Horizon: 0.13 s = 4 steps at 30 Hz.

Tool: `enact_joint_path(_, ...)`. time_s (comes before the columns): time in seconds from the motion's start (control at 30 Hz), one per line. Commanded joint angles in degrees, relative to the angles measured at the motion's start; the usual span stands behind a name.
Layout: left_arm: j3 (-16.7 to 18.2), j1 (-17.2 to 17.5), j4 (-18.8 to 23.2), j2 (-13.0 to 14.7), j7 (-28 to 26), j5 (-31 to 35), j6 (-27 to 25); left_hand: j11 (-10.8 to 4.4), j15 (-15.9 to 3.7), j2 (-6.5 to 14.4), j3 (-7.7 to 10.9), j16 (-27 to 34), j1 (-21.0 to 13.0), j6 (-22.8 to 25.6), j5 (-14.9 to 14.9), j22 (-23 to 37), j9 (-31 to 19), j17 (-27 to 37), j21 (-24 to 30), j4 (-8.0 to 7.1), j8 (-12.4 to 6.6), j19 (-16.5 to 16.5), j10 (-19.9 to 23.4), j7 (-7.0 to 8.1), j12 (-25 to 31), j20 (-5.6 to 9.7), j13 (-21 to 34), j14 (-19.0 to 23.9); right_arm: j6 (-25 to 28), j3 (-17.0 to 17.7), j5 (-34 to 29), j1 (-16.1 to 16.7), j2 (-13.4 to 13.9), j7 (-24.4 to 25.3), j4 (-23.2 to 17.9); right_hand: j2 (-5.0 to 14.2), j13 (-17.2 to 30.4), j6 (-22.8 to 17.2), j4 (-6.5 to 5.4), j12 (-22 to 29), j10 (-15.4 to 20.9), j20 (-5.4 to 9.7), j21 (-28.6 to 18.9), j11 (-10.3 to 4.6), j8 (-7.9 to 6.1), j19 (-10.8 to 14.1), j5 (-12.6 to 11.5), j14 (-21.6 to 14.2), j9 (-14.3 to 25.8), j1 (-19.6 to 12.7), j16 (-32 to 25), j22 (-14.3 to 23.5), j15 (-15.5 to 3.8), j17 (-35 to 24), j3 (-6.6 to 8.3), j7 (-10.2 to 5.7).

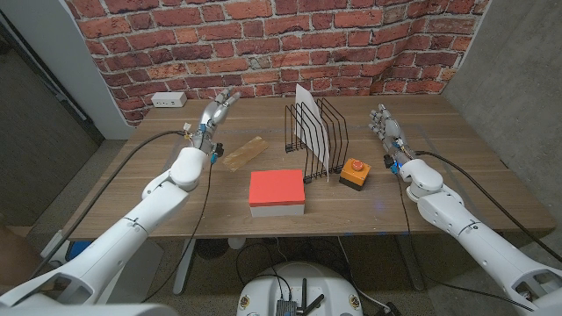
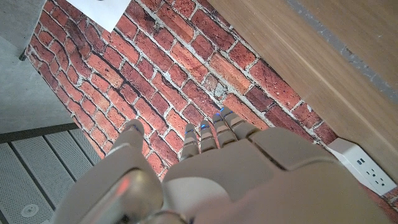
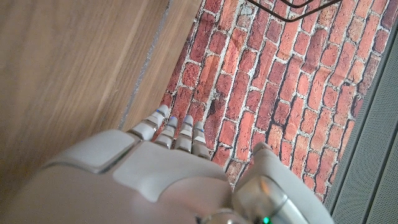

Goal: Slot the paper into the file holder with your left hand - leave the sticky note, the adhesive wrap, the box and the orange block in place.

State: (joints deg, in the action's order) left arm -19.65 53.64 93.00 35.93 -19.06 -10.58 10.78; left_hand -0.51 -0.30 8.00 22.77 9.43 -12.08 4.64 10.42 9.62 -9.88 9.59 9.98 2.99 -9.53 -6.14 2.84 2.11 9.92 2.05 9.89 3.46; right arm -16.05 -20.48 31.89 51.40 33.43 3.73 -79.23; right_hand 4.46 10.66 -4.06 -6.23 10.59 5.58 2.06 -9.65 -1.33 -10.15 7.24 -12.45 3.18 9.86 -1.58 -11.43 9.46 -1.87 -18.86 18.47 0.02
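Observation:
A white sheet of paper (image 1: 311,120) stands tilted between the wires of the black file holder (image 1: 318,139) at the table's middle back. A corner of the paper (image 2: 102,9) also shows in the left wrist view. My left hand (image 1: 218,111) is raised well to the left of the holder, near the wall, with its fingers (image 2: 211,134) apart and nothing in it. My right hand (image 1: 385,125) stands to the right of the holder, fingers (image 3: 172,131) straight and together, holding nothing. A bit of the holder's wire (image 3: 292,9) shows past them.
A red-topped white box (image 1: 277,192) lies in front of the holder. An orange block (image 1: 355,172) sits at the holder's front right. The tan adhesive wrap (image 1: 245,152) lies between my left hand and the holder. A white power strip (image 1: 168,99) sits at the back left by the brick wall.

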Motion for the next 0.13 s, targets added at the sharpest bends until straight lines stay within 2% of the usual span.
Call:
enact_joint_path(0.03, 0.0, 1.0, -3.6, -2.1, -1.3, -2.6, 3.7, -0.15, -0.14, 0.0, 0.07, 0.6, 0.7, 0.4, 0.3, 0.0, 0.1, 0.1, 0.6, -0.32, -0.63, -1.0, 0.3, -0.34, 0.4, 4.00, -0.1, 0.3, -0.2, 0.1, 1.2, 0.3, -0.6, -0.7, 0.6, 1.66, 0.0, 0.3, -0.47, -0.1, -0.1, 1.43, -0.4, 0.14, -0.01, -0.2, -0.1, 0.3, 0.2, 0.6, -0.1, 0.1, -0.62, -0.1, 0.05, 0.32)
enact_joint_path(0.13, 0.1, 2.0, -3.4, -2.3, -2.1, -2.6, 4.2, -0.32, -0.34, 0.0, 0.18, 0.8, 0.9, 0.8, 0.4, 0.0, 0.1, 0.1, 0.8, -0.30, -0.79, -1.5, 0.6, -0.43, 0.6, 4.06, -0.1, 0.9, 0.0, -0.1, 1.2, 0.2, -0.9, -0.4, 1.0, 1.50, 0.0, 0.3, -0.56, 0.0, 0.0, 1.25, -0.7, 0.24, -0.08, 0.2, -0.1, 0.0, 0.2, 0.7, -0.2, 0.1, -0.40, 0.0, -0.08, 0.34)
